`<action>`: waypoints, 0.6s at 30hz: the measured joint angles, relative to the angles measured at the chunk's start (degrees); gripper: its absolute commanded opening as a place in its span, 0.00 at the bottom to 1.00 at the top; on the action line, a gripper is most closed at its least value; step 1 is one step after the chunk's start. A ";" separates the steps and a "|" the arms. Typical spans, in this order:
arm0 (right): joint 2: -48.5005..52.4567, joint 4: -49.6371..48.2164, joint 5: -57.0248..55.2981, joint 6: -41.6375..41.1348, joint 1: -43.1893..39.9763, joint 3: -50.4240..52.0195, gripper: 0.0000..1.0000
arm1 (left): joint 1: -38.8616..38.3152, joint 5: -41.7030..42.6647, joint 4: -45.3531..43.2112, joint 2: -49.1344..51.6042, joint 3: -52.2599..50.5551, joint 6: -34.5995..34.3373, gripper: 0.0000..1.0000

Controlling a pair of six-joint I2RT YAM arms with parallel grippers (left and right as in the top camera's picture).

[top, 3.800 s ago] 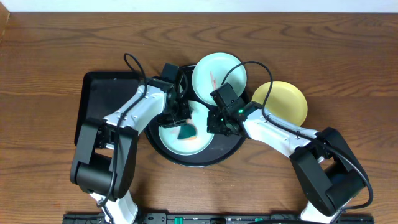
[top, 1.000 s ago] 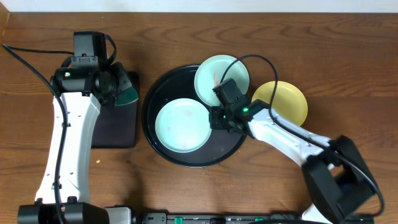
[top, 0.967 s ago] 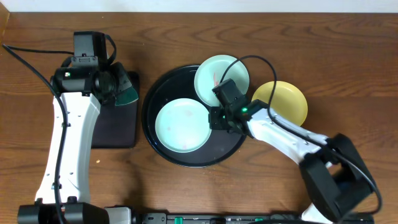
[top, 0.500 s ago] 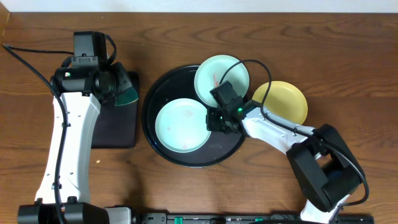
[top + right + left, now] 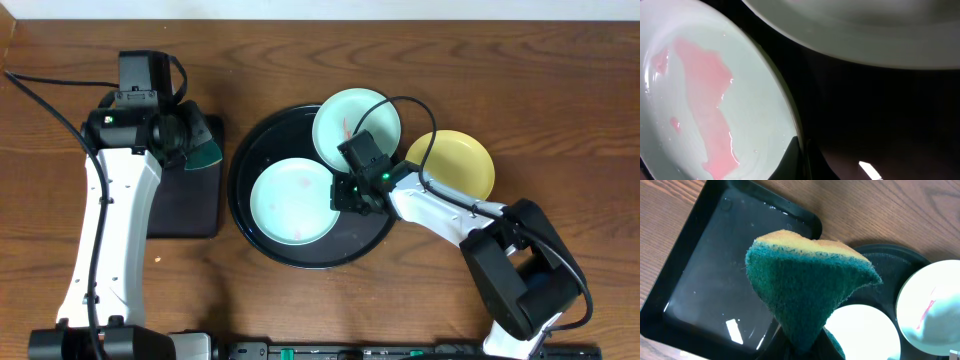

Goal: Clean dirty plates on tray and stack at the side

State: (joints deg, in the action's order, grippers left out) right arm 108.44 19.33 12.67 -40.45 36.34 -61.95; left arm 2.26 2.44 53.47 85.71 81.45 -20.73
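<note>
Our right fingers sit at the rim of the pale blue round plastic plate in the big round shiny black tray; we cannot tell if they pinch it. It looks light, stiff and slippery, so we should hold the thin rim. Farther off, our left fingers squeeze the green and yellow sponge.

The left arm stretches straight up the left side from its base, its wrist bent toward the right at the top. The left gripper is raised and clamped on a green-and-yellow sponge. The right arm reaches low and leftward from its base. The right gripper points down-left, its fingertips pressed almost together on the rim of a turquoise plate.
</note>
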 measured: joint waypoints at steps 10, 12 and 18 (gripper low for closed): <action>-5.11 5.53 -0.33 4.87 0.00 0.00 0.01 | 0.00 -0.02 0.17 0.00 0.00 1.11 0.07; -7.96 7.61 -2.08 6.03 0.00 0.00 0.01 | 0.00 0.00 0.17 0.00 0.00 1.25 0.08; -16.83 13.33 -11.52 10.14 1.36 0.00 0.01 | 0.00 0.00 0.20 0.00 0.00 1.27 0.07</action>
State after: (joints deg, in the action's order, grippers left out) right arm 91.61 32.67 1.15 -30.30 37.69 -61.95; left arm 2.26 2.44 53.67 85.71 81.45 -19.46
